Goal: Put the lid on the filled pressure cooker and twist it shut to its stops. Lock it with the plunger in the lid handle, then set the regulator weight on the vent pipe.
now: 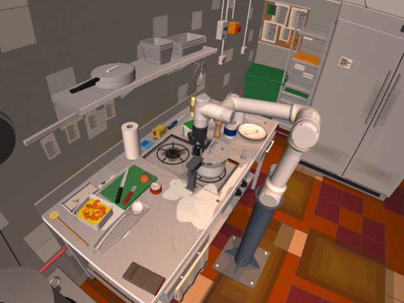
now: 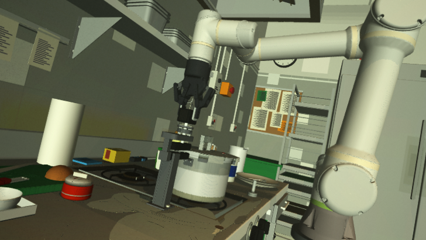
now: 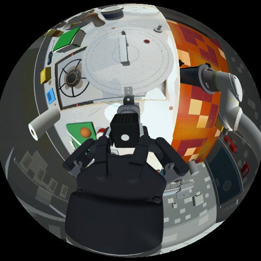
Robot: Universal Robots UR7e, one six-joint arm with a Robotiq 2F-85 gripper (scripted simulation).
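Observation:
The black knob of the locking plunger is gripped in my closed gripper, directly above the lid handle. The handle sticks out over a dark grey support post. The lid sits on the pressure cooker on the right burner, with a bar grip across its top and a small red button near its rim. The regulator weight stands on the counter to the right of the cooker, apart from it.
A stainless counter holds a free left burner, a paper towel roll, a green cutting board with knives and an orange, a red tin, and a plate. A wall shelf runs above.

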